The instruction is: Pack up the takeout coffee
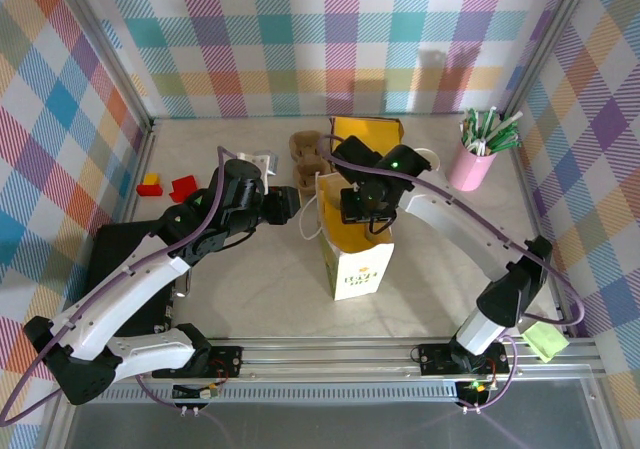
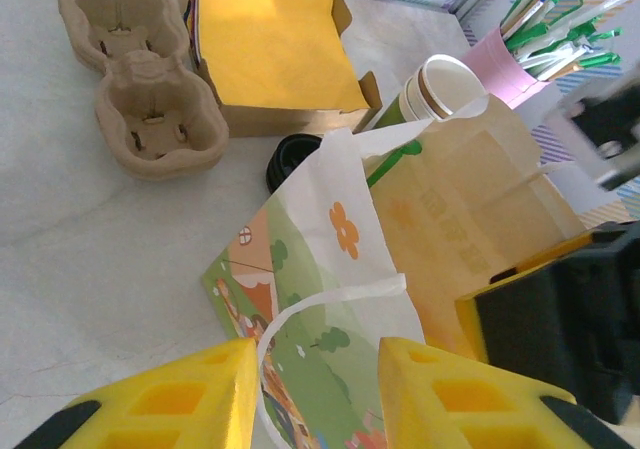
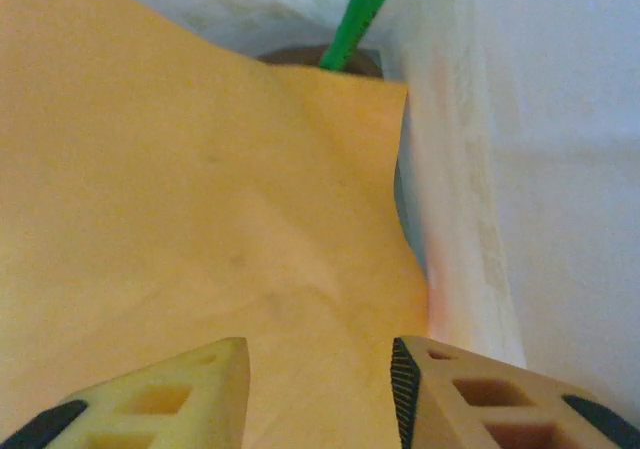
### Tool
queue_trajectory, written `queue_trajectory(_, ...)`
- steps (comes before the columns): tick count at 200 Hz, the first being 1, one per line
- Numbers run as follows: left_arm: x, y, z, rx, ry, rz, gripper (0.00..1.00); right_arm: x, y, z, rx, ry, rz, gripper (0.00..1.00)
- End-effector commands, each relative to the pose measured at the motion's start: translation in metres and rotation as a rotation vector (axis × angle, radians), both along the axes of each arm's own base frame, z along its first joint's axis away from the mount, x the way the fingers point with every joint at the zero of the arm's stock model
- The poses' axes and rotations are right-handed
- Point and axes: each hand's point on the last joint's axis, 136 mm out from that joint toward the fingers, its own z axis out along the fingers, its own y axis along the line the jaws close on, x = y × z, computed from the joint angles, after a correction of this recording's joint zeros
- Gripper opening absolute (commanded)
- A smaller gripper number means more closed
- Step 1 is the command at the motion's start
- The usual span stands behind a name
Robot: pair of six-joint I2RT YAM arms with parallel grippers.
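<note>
**Top view:** right hand (image 1: 368, 225) reaches into the bag (image 1: 360, 269) mouth, and left hand (image 1: 300, 209) waits at the bag's left rim.
**Left wrist:** fingers apart, with the handle (image 2: 330, 304) looping between them, unclamped.
**Right wrist:** fingers apart and empty. The coffee (image 3: 290, 61) apparently lies deep inside, under a straw (image 3: 360, 14).

Drop-off looks done; next, lift straight out.
</note>
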Motion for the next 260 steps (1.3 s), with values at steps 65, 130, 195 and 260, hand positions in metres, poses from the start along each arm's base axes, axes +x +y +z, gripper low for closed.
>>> queue_trajectory(65,0.006,0.01,0.02,-0.01,-0.07,0.031,0.37,-0.006,0.004,0.117,0.219,-0.264,0.144,0.49)
queue_trajectory(130,0.02,0.036,0.055,0.014,-0.196,0.159,0.43,0.013,-0.062,0.172,0.126,-0.523,0.01,0.57)
queue_trajectory(195,0.032,0.092,0.077,0.14,-0.358,0.385,0.63,0.031,-0.159,0.17,0.132,-0.594,-0.222,0.71)
queue_trajectory(260,0.037,0.149,0.059,0.29,-0.388,0.577,0.83,0.031,-0.239,0.118,0.093,-0.633,-0.47,0.89)
